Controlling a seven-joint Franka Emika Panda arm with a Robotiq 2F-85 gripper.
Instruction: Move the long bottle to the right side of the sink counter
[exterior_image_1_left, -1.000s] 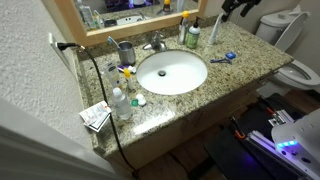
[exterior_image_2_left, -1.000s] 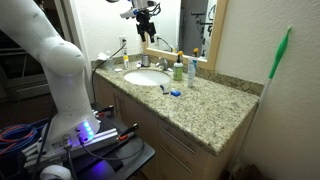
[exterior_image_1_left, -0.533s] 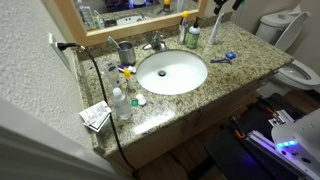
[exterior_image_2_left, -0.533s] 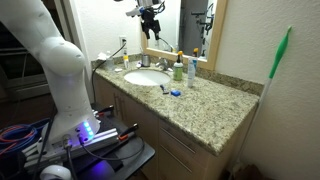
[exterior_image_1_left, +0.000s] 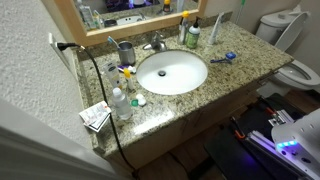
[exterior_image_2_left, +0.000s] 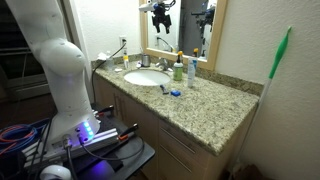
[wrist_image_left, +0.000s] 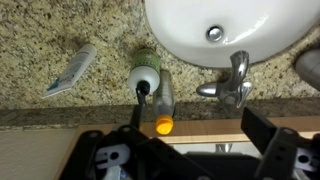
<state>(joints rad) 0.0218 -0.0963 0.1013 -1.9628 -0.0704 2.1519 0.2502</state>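
Observation:
The long bottle (wrist_image_left: 163, 100), slim with an orange top, stands at the back of the speckled granite sink counter (exterior_image_1_left: 225, 75) against the mirror frame. It touches or nearly touches the squat green bottle (wrist_image_left: 143, 75) with the black pump top. Both bottles show in both exterior views: long bottle (exterior_image_1_left: 183, 25) (exterior_image_2_left: 192, 72), green bottle (exterior_image_1_left: 193, 37) (exterior_image_2_left: 178, 70). My gripper (exterior_image_2_left: 160, 12) is open and empty, high above the bottles in front of the mirror. In the wrist view its dark fingers (wrist_image_left: 190, 160) spread wide at the bottom edge. The other exterior view does not show it.
The white basin (exterior_image_1_left: 172, 72) and chrome faucet (wrist_image_left: 235, 85) lie beside the bottles. A tube (wrist_image_left: 72, 70) and a small blue item (exterior_image_1_left: 228, 57) lie on the counter's right part. A clear bottle (exterior_image_1_left: 120, 100), a cup (exterior_image_1_left: 126, 50) and a black cable (exterior_image_1_left: 95, 80) are at the left. A toilet (exterior_image_1_left: 297, 72) stands past the right end.
My gripper has risen and shifted along the mirror; it has left the top edge of an exterior view. The bottles have not moved.

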